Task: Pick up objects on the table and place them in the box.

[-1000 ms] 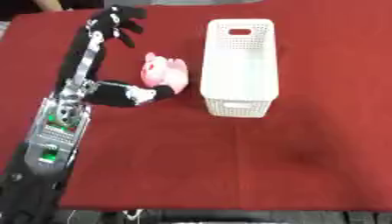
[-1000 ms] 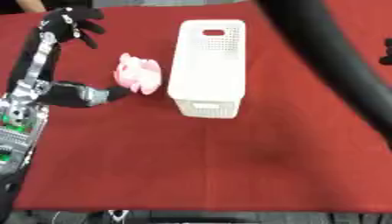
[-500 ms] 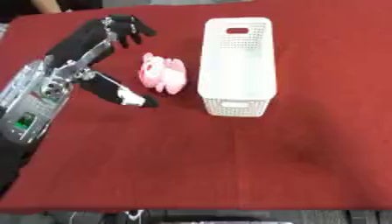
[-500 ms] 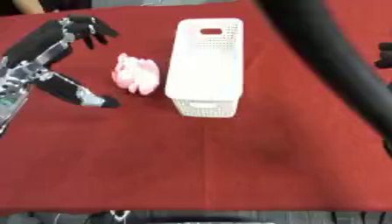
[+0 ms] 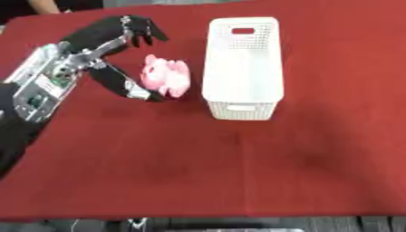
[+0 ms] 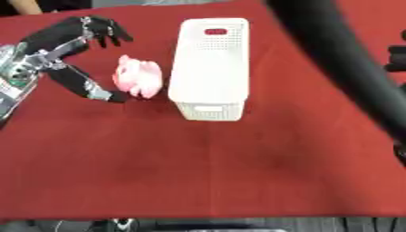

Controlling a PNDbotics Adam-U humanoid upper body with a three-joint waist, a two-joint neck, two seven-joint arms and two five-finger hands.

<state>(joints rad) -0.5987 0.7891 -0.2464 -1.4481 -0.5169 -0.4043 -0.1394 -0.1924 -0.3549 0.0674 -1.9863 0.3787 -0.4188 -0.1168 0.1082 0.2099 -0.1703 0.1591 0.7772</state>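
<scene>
A pink soft toy [image 5: 165,78] lies on the red table just left of the white perforated box [image 5: 243,65], which stands upright with nothing visible inside. My left hand [image 5: 97,37] is open beside the toy. Its fingers [image 5: 139,29] spread above the toy's far left side. The thumb [image 5: 125,86] reaches down to the toy's near left corner, touching it or almost so. Nothing is held. My right arm [image 6: 341,63] crosses the right eye view as a blurred dark band, and its fingers show at the right edge.
The red tablecloth [image 5: 238,172] stretches wide in front of the box and to its right. A dark shape [image 6: 396,56] sits at the right edge of the right eye view. The table's near edge [image 5: 238,216] runs along the bottom.
My left forearm has swung from nearly upright to a slant coming in from the lower left. The hand has stayed spread beside the toy. Toy and box have not moved.
</scene>
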